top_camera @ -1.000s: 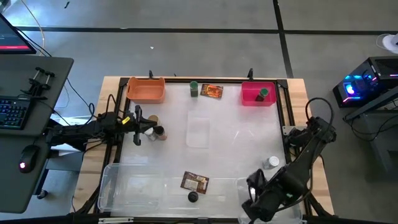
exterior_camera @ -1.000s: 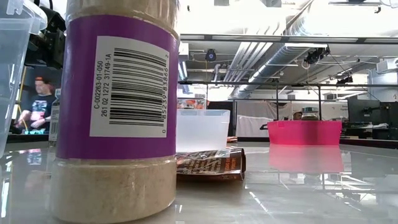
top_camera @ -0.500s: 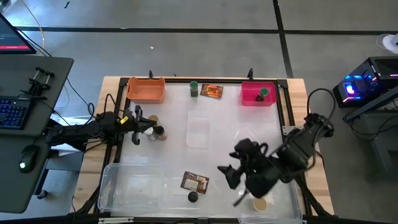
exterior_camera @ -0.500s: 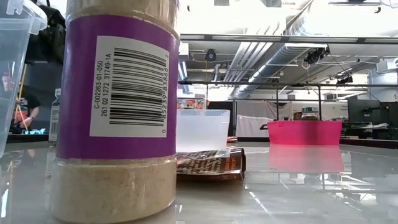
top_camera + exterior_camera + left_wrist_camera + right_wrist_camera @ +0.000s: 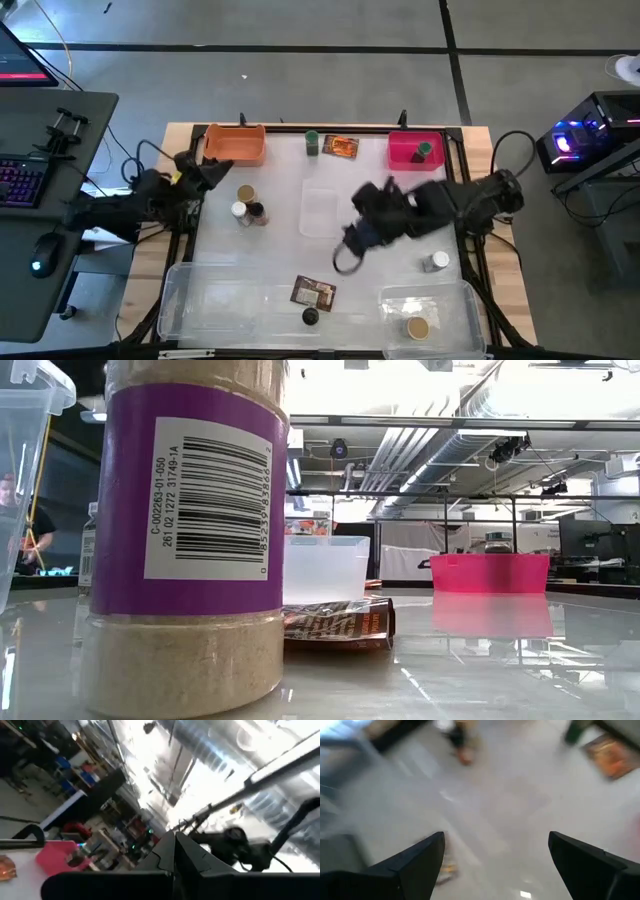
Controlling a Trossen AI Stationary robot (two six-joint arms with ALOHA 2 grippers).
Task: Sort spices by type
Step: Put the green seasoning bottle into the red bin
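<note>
Glossy white tabletop (image 5: 380,215) with wood edging, warehouse-type room with ducting behind it in the low view.

Spice layout, high view:
- three small jars (image 5: 246,206) clustered near the left side, just beside each other
- green-lid jar (image 5: 312,143) and orange packet (image 5: 341,147) at the far edge, between orange bin (image 5: 235,144) and pink bin (image 5: 416,150)
- another green-lid jar (image 5: 424,151) inside the pink bin
- brown packet (image 5: 313,292) and black-lid jar (image 5: 310,317) at the near edge
- white-lid jar (image 5: 436,261) on the bare table near the right side
- tan-lid jar (image 5: 418,327) inside the near-right clear tray (image 5: 400,298)

Low view is about a third filled by a purple-label jar (image 5: 190,540) of pale powder, close to the lens.

Right gripper (image 5: 348,250) is above mid-table, empty, fingers (image 5: 405,865) spread wide per its wrist view. Left gripper (image 5: 210,172) sits by the orange bin, raised off the table; fingers shut.

Handling judgement:
- jars: rigid, light, smooth round walls, likely slippery. Grip across the body below the lid, square to the axis, else it tips or squirts out.
- clustered jars leave little finger room; outermost one first.
- packets: flat, soft, crinkly. Little to pinch from above; go for an edge or corner.
</note>
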